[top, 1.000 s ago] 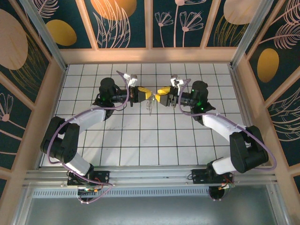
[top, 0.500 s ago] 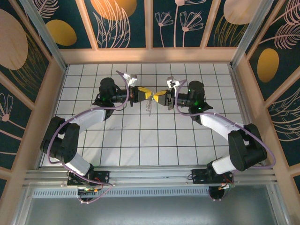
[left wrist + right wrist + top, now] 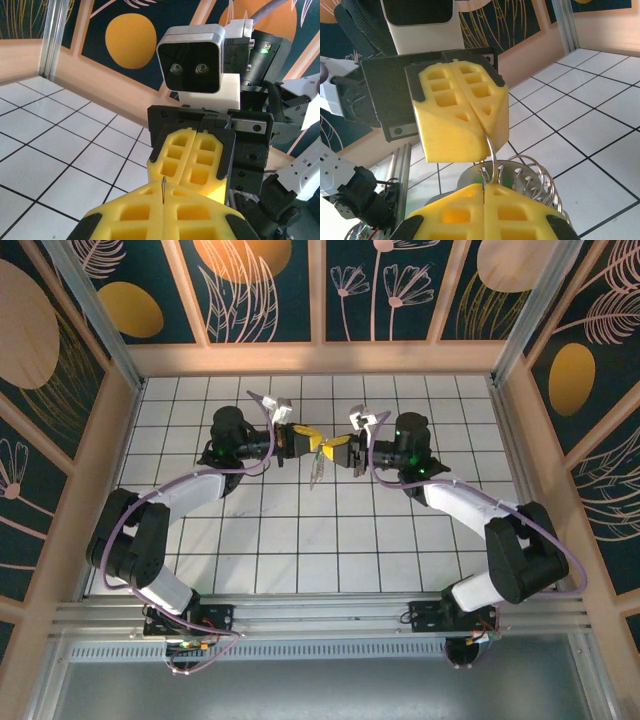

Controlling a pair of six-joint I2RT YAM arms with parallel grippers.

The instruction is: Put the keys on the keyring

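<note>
Over the middle of the tiled floor my two grippers meet tip to tip. The keyring (image 3: 492, 147), a thin silvery loop, runs from the seam of my left gripper (image 3: 481, 131) into the seam of my right gripper (image 3: 484, 190). Both pairs of yellow fingers are shut on it. In the left wrist view a sliver of the keyring's wire (image 3: 163, 186) stands in my left gripper (image 3: 163, 190), and my right gripper (image 3: 191, 172) faces it, shut. The keys (image 3: 470, 175), a flat silvery bunch with a trace of green, hang just beneath. From above they dangle below the grippers (image 3: 318, 468).
A coil of several small silvery rings (image 3: 540, 178) hangs beside the keys. The white tiled floor (image 3: 300, 540) is fenced by wooden rails (image 3: 320, 358) and patterned panels. Both arms reach in from the near edge.
My right gripper has moved left to the left gripper and shut on the keyring. The left gripper has kept its place and its grip.
</note>
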